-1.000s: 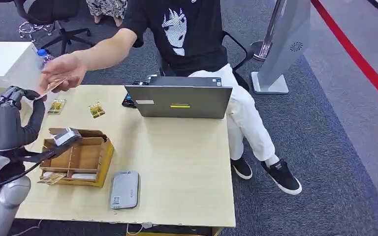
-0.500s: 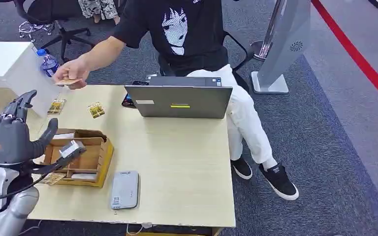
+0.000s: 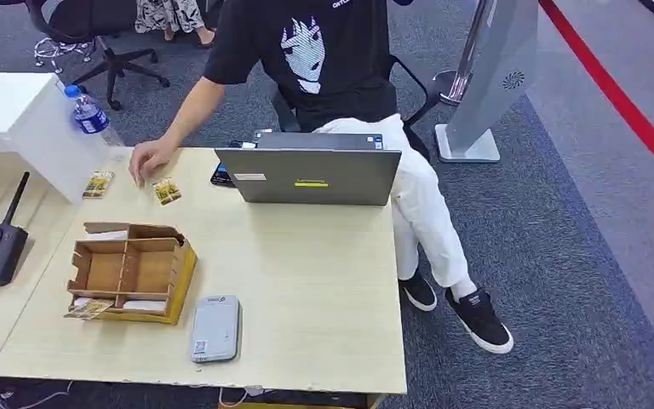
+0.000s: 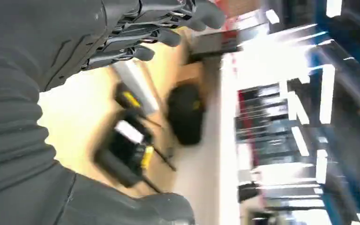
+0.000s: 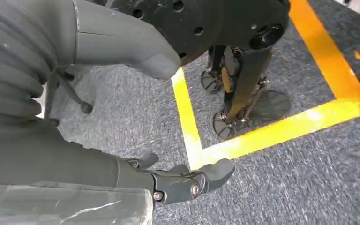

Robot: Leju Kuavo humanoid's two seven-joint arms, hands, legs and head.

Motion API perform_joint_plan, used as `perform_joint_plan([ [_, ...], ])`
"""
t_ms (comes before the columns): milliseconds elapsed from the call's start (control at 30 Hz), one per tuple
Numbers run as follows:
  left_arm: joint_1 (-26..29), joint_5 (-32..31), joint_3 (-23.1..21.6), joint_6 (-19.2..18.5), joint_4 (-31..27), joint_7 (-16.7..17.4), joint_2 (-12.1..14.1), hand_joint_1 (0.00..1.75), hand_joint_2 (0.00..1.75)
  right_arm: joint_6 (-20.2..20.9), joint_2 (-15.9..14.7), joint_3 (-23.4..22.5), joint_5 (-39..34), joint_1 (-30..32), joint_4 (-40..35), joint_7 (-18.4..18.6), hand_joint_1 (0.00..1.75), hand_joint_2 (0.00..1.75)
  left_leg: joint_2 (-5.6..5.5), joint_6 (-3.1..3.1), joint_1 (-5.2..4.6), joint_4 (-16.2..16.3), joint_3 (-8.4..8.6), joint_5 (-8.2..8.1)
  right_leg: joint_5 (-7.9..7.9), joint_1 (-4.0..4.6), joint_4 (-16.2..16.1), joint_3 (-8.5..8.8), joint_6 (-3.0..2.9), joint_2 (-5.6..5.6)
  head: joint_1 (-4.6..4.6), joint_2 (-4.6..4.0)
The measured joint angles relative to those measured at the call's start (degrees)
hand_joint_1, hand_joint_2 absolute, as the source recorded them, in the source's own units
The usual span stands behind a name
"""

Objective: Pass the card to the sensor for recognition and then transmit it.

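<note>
Wooden desk (image 3: 306, 290): the person's hand (image 3: 146, 158) sets the card (image 3: 168, 190) far-left. Left hand (image 4: 122, 42), spread and empty, is nearer; right hand (image 5: 122, 117) hangs empty, fingers loosely curled.

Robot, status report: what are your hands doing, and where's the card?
Left hand open, empty. Right hand hanging, empty. Person's hand at the cards on the table. Nothing blocking.

sensor (image 3: 215, 328) on table (image 3: 324, 290), right of box (image 3: 132, 273)
</note>
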Motion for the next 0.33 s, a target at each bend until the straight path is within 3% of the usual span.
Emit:
perform_joint_plan([
  [200,-1.8,-1.7,17.9,-12.2,8.4,8.1,-2.5,0.0,1.75,2.9,1.8,0.0,-4.9,1.2,-7.6,2.6,0.0,1.75,0.0,-0.01,0.0,0.0,0.0,0.0,0.0,0.0,0.0,0.03,0.0,0.01,0.02,0.0],
  [333,-4.4,-6.6,29.0,-15.4,18.4,10.2,-2.5,0.0,1.75,3.7,2.2,0.0,-6.7,2.1,-10.1,4.9,0.0,1.75,0.0,0.0,-0.07,0.0,0.02,-0.01,-0.01,-0.05,0.0,0.03,0.01,0.0,0.0,0.0],
])
